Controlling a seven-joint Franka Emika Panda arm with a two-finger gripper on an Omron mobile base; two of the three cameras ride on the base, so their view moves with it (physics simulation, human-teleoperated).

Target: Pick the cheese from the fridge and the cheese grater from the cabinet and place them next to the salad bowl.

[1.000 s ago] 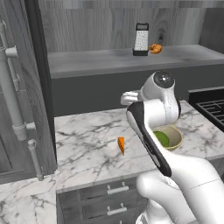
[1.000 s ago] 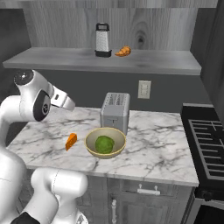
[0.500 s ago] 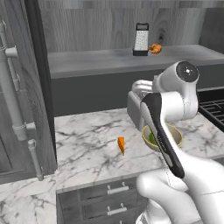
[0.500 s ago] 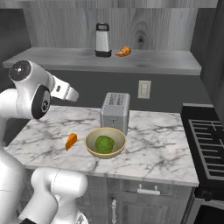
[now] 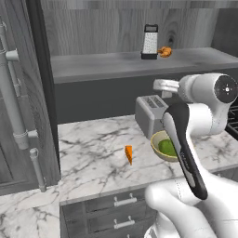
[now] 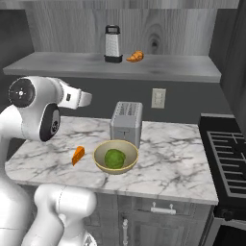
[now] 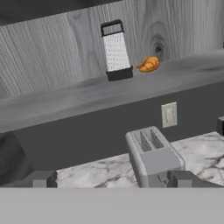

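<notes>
Bright orange cheese wedge [image 5: 128, 154] and tan-yellow bowl of greens [image 6: 116, 156] on white grey-veined marble counter [image 6: 173, 166]; silver perforated box grater [image 7: 116, 50] black-based.

cheese grater [image 7: 115, 49]: I count 1
croissant [image 7: 149, 64]: I count 1
toaster [image 7: 153, 156]: I see 1
salad bowl [image 6: 116, 157]: I see 1
cheese [image 6: 78, 155]: I count 1
wall outlet [image 7: 169, 114]: I count 1

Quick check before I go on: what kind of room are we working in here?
A home kitchen, rendered: a marble counter with a toaster and salad bowl, a stove beside it, and a wall shelf holding a cheese grater.
</notes>
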